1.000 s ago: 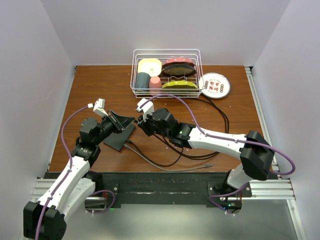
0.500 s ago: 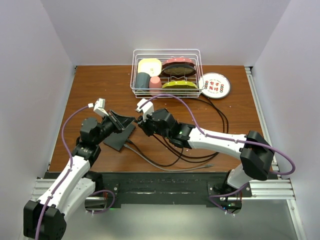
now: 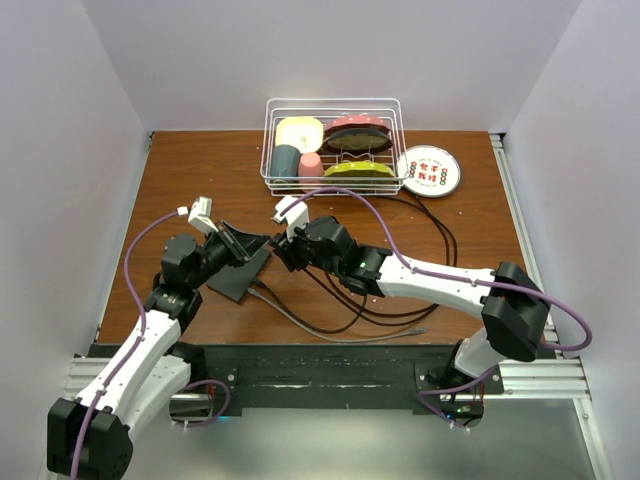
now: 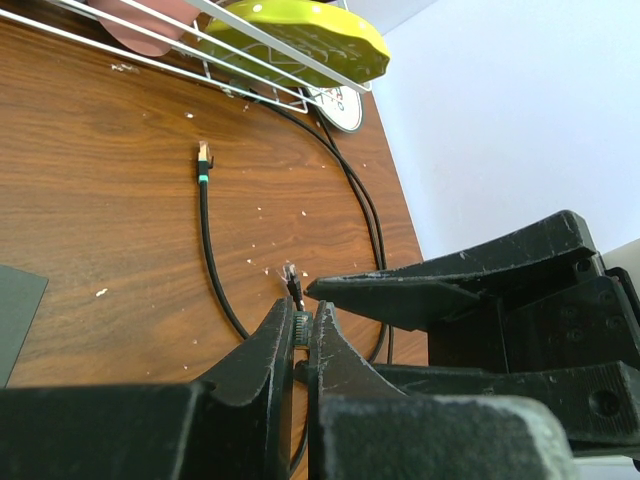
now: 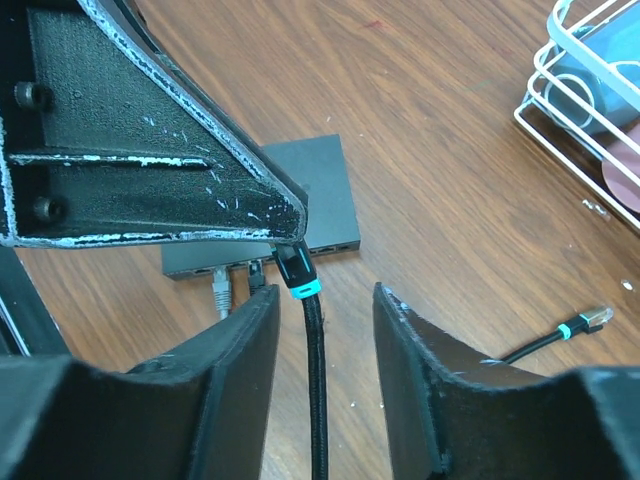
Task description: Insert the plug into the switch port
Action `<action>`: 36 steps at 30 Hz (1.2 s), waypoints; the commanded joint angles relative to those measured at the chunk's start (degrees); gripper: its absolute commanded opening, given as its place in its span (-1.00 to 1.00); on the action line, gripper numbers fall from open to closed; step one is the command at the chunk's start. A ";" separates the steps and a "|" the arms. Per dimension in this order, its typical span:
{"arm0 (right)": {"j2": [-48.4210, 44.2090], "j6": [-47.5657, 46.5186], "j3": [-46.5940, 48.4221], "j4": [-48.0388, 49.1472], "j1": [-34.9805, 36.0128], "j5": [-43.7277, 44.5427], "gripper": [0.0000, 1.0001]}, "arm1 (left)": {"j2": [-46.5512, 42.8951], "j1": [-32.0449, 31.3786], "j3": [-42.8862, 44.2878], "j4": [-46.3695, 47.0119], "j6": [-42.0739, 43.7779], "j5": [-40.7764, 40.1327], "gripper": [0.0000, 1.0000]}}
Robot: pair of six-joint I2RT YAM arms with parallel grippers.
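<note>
Pinching plug (image 5: 296, 272): left jaws, closed on it, cable (image 5: 316, 400) trailing toward 6 o'clock between parted, empty right jaws. Switch (image 5: 310, 190) flat on surface (image 5: 450, 150), just beyond at 12 o'clock, port edge facing plug.

I log the switch (image 5: 315, 190) as matte dark grey-black, and the plug (image 5: 292, 265) as black with a teal band, on a black braided cable (image 5: 318, 380). Table (image 3: 480, 220) is red-brown wood grain with pale flecks. Rack (image 3: 332, 100) is white wire around a yellow-green dish (image 4: 300, 30) and a pink cup (image 3: 311, 165), and the round plate (image 3: 428, 170) reads white with red characters.
</note>
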 commanded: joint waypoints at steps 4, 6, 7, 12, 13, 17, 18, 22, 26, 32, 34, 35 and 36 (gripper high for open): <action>-0.18 0.62 2.12 1.98 0.13 1.04 -0.49 | -0.35 -0.31 1.52 2.20 0.96 0.81 -1.00; 0.00 0.71 2.21 2.07 0.13 1.22 -0.63 | -0.35 -0.31 1.61 2.03 0.96 0.72 -1.00; 0.00 0.71 2.12 2.07 0.04 1.39 -0.65 | -0.52 -0.31 1.61 2.03 0.96 0.72 -1.00; 0.09 0.80 1.69 2.78 0.04 1.39 -0.91 | -0.52 -0.31 1.52 1.94 0.97 0.90 -1.00; 0.09 0.71 1.60 2.95 0.04 1.39 -0.95 | -0.52 -0.31 1.61 1.94 1.05 0.90 -1.00; -0.17 0.45 0.81 3.92 0.04 1.04 -1.00 | -0.61 -0.31 1.52 1.94 0.96 1.16 -1.00; -0.17 0.54 0.54 4.09 0.04 1.04 -1.00 | -0.61 -0.31 1.43 1.94 0.96 1.16 -1.00; -0.52 0.27 0.19 4.45 0.04 0.52 -1.00 | -0.70 -0.31 1.52 1.85 1.14 1.25 -0.97; -0.70 -0.17 -0.25 4.45 0.04 0.43 -1.00 | -0.61 -0.31 1.87 1.50 1.93 1.16 -0.35; -1.40 -0.34 -0.95 3.92 0.04 0.60 -1.00 | -0.17 -0.22 5.99 -5.87 5.62 -4.18 0.55; -1.67 -0.43 -1.39 4.01 0.04 0.60 -1.00 | -0.26 -0.22 7.23 -9.04 6.67 -6.04 0.67; -1.76 -0.52 -1.48 3.75 0.04 0.69 -1.00 | -0.35 -0.22 8.10 -10.26 7.03 -7.61 0.70; -1.84 -0.52 -1.66 3.57 0.04 0.69 -1.00 | -0.26 -0.22 8.46 -10.80 7.46 -8.24 0.72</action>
